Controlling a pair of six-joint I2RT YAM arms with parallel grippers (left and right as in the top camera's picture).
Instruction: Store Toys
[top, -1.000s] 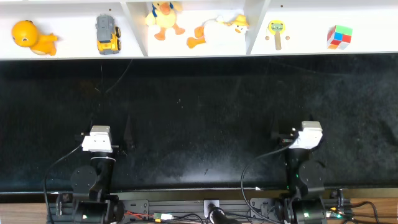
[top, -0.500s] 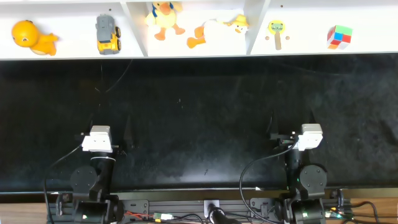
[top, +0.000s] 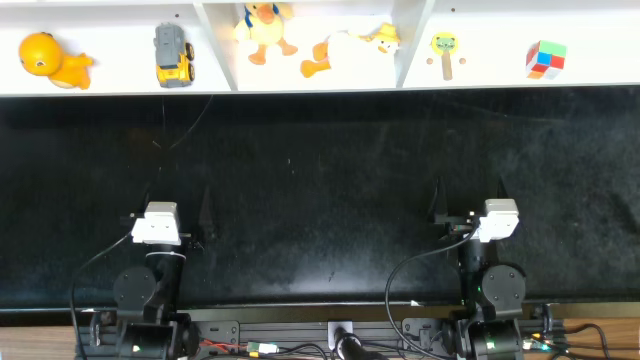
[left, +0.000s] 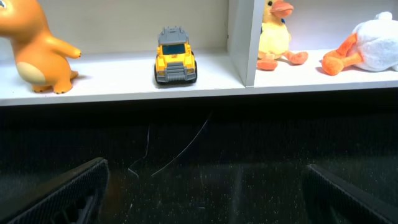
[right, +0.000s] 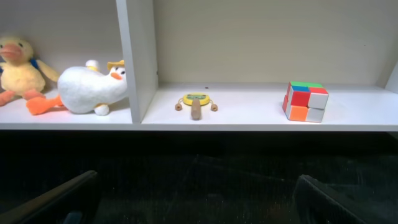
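Truck (left: 175, 56) sits shelved beyond left gripper (left: 206, 180), seemingly spread.

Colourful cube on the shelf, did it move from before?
No. The colourful cube sits at the same spot in the right compartment of the shelf, just as far from the divider wall and the small yellow toy.

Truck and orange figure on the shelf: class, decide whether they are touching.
Apart. The left wrist view shows a bare stretch of shelf between the truck and the orange figure.
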